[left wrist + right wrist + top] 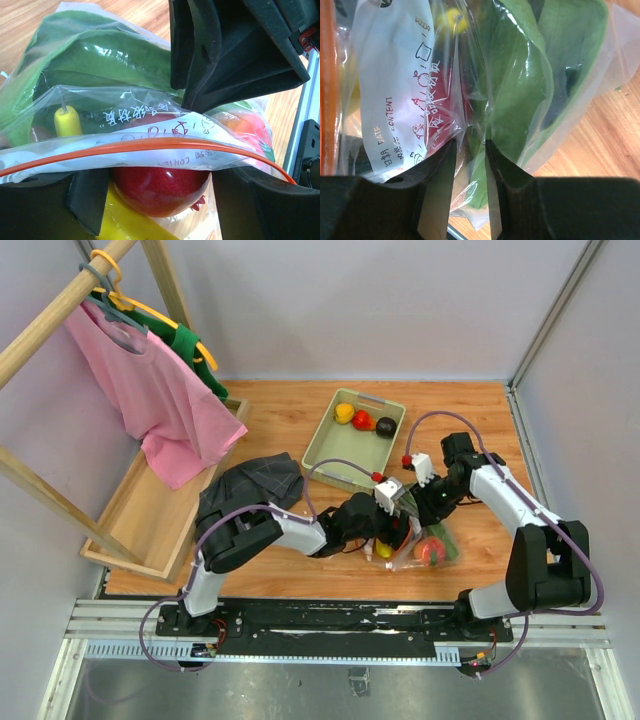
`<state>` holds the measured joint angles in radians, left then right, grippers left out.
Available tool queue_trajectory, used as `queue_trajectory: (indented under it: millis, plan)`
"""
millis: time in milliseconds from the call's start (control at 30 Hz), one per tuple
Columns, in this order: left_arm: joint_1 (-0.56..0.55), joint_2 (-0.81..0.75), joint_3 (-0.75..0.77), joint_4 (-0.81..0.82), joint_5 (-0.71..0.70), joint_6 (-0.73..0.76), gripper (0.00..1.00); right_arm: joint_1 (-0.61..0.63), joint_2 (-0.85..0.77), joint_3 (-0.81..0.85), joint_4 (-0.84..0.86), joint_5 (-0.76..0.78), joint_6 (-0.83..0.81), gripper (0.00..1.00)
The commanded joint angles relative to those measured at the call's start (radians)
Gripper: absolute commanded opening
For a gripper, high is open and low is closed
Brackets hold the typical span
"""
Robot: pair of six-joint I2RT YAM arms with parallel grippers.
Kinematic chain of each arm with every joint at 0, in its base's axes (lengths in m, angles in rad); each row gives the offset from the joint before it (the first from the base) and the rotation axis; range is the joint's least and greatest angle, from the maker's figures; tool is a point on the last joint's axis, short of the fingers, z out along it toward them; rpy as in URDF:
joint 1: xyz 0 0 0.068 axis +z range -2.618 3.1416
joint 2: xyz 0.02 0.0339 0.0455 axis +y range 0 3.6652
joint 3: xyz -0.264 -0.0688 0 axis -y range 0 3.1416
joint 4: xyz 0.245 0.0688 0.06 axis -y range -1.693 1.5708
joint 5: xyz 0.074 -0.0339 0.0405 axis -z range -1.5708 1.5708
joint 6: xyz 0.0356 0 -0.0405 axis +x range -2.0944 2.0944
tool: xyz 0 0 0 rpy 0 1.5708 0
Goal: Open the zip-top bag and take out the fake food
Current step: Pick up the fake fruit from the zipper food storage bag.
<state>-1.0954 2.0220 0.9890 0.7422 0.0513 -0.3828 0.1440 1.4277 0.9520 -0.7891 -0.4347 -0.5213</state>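
The right gripper (469, 150) has its jaws drawn nearly together on a fold of the zip-top bag (580, 65), the clear film crinkling down into the narrow slit between the two pads. The bag's white label (390, 90), printed with small drawings, lies at 10 o'clock from that pinch, and a green leafy piece (520, 100) bulges behind the film at 1 o'clock. The left gripper (155, 200) stands with its jaws wide apart, one finger on either side of the bag's mouth, clamped on the bag. The orange zip strip (150, 145) runs across the gap from one finger to the other, and a red round fruit (160, 182) sits inside the bag right between them. In that wrist view the right gripper's black fingers come down from 1 o'clock to a point on the bag's upper lip, and a yellow piece (66, 122) with a stub end shows through the film at 10 o'clock. Seen from above, the bag lies on the wooden table (280, 410) near its front edge, under both grippers, some of the fake food (432, 552) visible inside it. The left arm reaches in from 9 o'clock and the right arm from 3 o'clock. At 11 o'clock from the bag, apart from it, sits the pale green tray (340, 455), holding a yellow pepper (344, 413), a red piece (362, 420) and a dark purple piece (386, 425). A dark grey cloth (255, 485) lies at 9 o'clock beside the left arm. Beyond it, at 10 o'clock, a pink shirt (160, 400) hangs from a wooden rack (60, 305).
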Motion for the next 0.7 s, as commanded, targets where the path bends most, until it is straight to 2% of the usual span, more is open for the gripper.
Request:
queue_trajectory:
  millis: [0, 267, 667]
  plan:
    - [-0.014, -0.046, -0.05, -0.15, -0.002, -0.013, 0.43, 0.038, -0.003, -0.002, 0.015, -0.061, 0.012, 0.32]
    - [-0.014, -0.163, -0.103, -0.117, 0.004, -0.039, 0.4, 0.038, 0.001, -0.008, 0.022, -0.031, 0.015, 0.36]
    - [-0.001, -0.226, -0.196, -0.042, 0.05, -0.107, 0.41, 0.037, 0.009, -0.016, 0.029, 0.006, 0.017, 0.41]
